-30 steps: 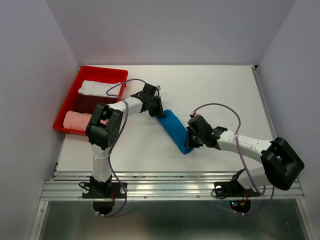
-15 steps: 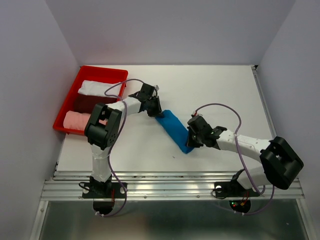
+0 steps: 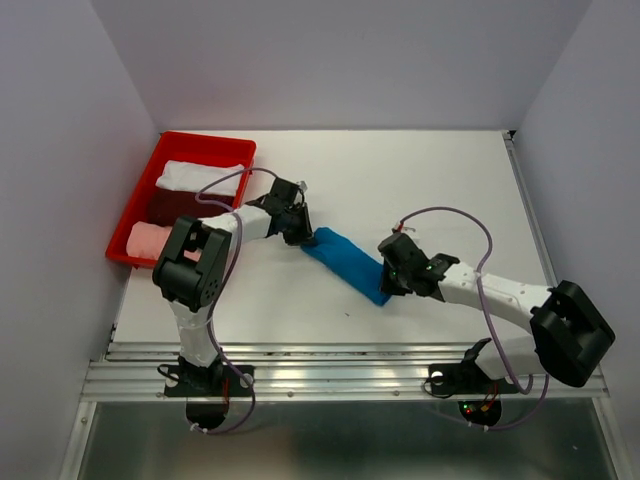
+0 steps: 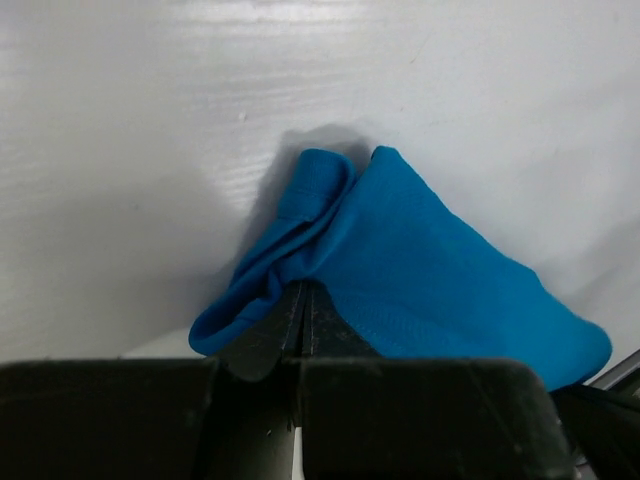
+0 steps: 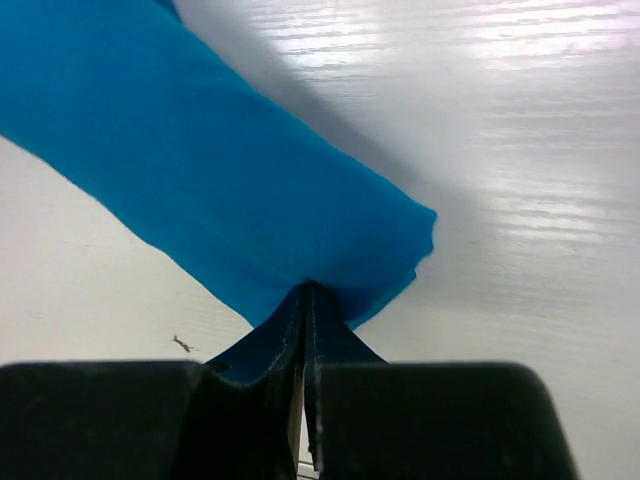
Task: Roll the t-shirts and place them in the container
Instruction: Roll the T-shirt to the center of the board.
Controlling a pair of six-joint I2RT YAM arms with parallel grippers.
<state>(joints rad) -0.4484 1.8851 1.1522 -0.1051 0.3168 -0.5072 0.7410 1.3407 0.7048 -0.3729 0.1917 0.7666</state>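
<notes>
**Blue tee pinched at both ends, mid-counter**

The blue t-shirt (image 3: 345,262) is gathered into a long, narrow band that runs slantwise across the middle of the counter (image 3: 430,185). Its upper end points toward the far-left corner and its lower end toward the near edge.

The left gripper (image 3: 303,236) is at the band's upper-left end. In the left wrist view its jaws are pressed together on a bunched fold of the cloth (image 4: 430,270), with no gap between the fingers at the pinch (image 4: 303,292). The hem curls over into a small lobe just beyond the tips.

The right gripper (image 3: 388,283) takes the opposite, lower-right end. The right wrist view shows its two fingers closed tight (image 5: 305,297) on the edge of the fabric (image 5: 200,170), which stretches away up and to the left as a smooth, rounded tube.

It is hard to tell from above whether the middle of the band rests on the counter or hangs just clear of it.

A red tray (image 3: 205,137) sits along the left edge at the far-left corner, well apart from the blue shirt. It holds three more tees in a row — a white tee (image 3: 200,176) farthest back, a dark red tee (image 3: 172,207) in the middle, and a pink tee (image 3: 155,240) nearest, rolled.
</notes>
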